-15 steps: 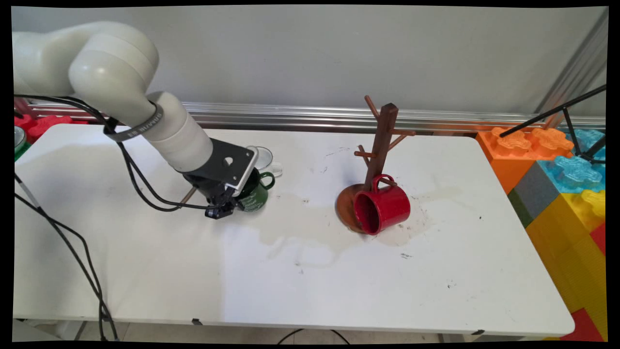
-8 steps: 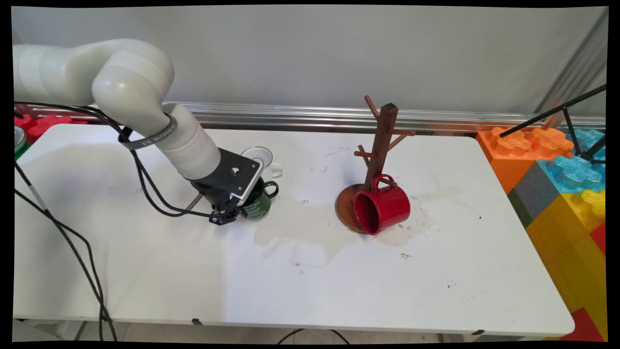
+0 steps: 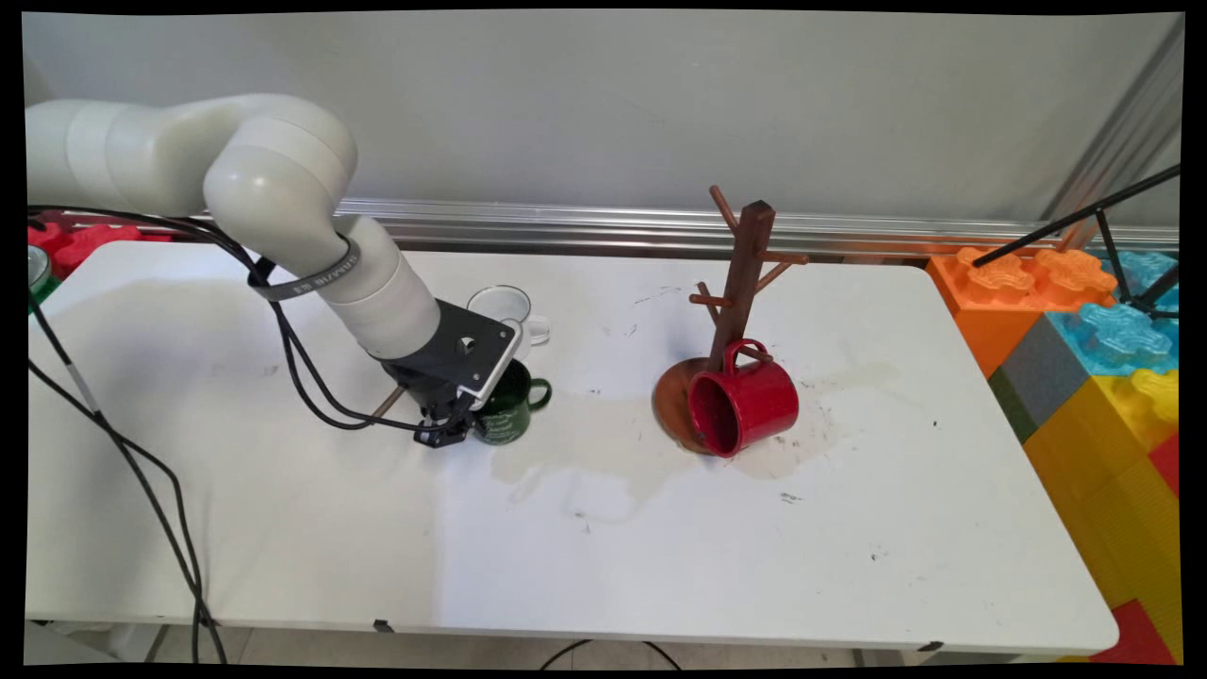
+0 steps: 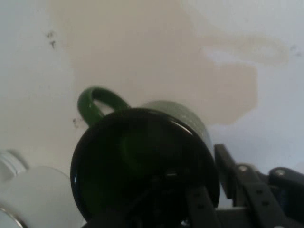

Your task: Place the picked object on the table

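The black two-finger gripper [image 3: 453, 429] grips the rim of the dark green enamel mug [image 3: 509, 410] (one finger inside), near the white mug; a firm, level hold seems wise.

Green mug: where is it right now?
Main view, left of centre: the green mug is at the gripper, just in front of the white mug, left of the mug tree.
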Robot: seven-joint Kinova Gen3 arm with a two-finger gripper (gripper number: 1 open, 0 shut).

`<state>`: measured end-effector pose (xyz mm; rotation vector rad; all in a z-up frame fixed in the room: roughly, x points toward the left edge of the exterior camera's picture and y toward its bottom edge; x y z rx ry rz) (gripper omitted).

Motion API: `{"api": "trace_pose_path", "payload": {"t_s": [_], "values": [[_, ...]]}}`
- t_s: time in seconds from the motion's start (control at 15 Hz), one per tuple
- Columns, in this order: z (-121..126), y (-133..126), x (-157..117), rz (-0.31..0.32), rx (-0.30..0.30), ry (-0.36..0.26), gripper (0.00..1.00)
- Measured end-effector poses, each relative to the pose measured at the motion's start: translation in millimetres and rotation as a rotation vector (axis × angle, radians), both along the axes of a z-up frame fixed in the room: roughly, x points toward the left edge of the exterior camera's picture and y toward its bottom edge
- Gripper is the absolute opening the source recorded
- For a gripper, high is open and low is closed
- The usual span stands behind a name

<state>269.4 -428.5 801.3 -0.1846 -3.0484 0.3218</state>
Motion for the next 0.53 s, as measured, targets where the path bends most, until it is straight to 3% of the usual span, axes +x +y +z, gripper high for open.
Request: {"api": "trace_pose_path", "payload": {"t_s": [0.53], "values": [[-1.3, -2.8, -10.6, 0.013, 0.006, 0.058, 1.0]]}}
